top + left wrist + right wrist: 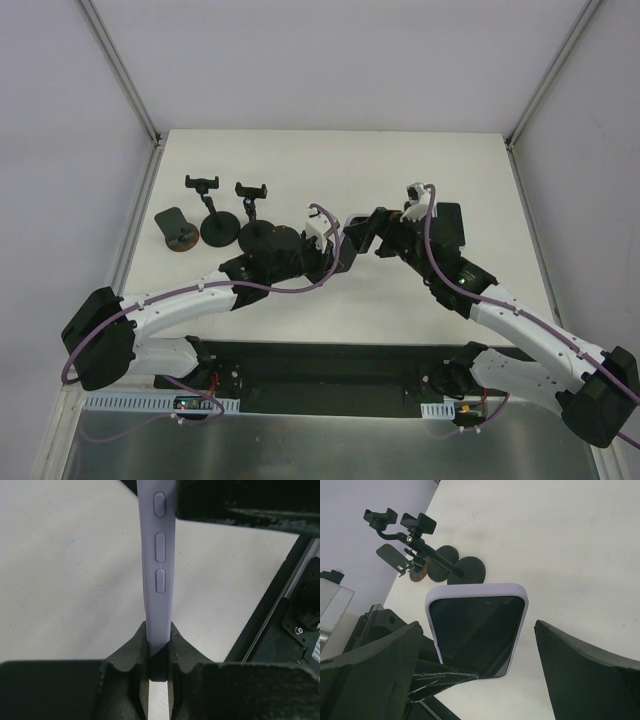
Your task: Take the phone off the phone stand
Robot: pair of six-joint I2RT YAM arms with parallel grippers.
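The phone (480, 630), in a lilac case, is off the stands (437, 557). In the right wrist view it hangs mid-frame with its screen toward the camera. The three stands sit close together at the upper left on the counter (570, 540), and none of them carries anything. The left claw (160, 647) is clamped tight on the phone. Its wrist view shows the case edge-on, buttons running up the centre of the frame, pinched at its lower end between the two fingers at the bottom. The right claw (479, 624) is spread wide, one finger at the lower left and the other at the lower right of its view. The phone lies between them, with a plain gap on the right and no sign of pressure on the left, so this claw grips nothing. In the top view both claws meet near the centre of the counter, to the right of the stands. As I judge it, the lift-off step is done and the left arm alone carries the phone, which leaves setting it down. For that, the right claw should close on the phone's upper end. The left arm should then let go, and the right arm carry the phone on.
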